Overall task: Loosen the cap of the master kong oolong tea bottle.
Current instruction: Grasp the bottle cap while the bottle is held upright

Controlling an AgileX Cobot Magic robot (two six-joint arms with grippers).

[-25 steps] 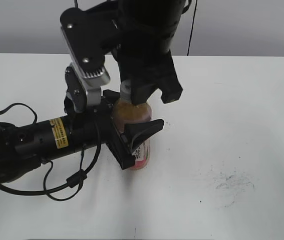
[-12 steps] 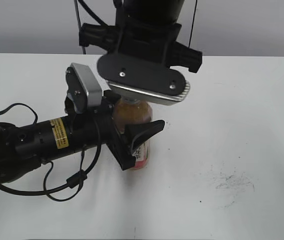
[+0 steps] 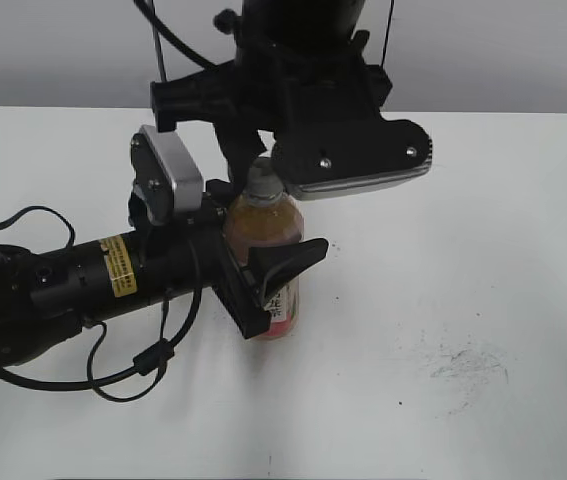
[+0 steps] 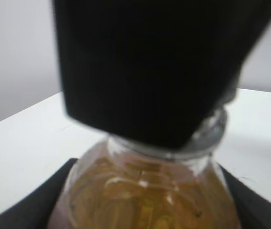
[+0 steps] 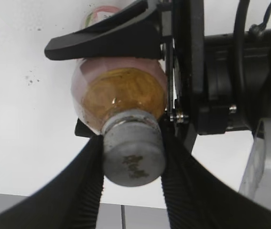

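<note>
The master kong oolong tea bottle (image 3: 268, 235) stands upright on the white table (image 3: 483, 250), amber tea showing above its pink label. My left gripper (image 3: 268, 275) is shut on the bottle's body from the left, one black finger on each side. In the left wrist view the bottle's shoulder (image 4: 145, 191) fills the space between those fingers (image 4: 149, 212). My right gripper (image 3: 259, 165) comes down from above and is shut on the cap (image 3: 264, 184). In the right wrist view the grey ribbed cap (image 5: 133, 153) sits between both ribbed fingers (image 5: 131, 164), lower in the picture than the bottle's body.
The left arm (image 3: 73, 285) lies across the table's left side with a black cable loop (image 3: 128, 365) in front of it. Dark scuff marks (image 3: 463, 365) dot the table at the right. A grey wall stands behind the table.
My right wrist has turned about the cap; its silver camera housing swung from the left of the bottle round to the right. The bottle and the left gripper stayed in place.
</note>
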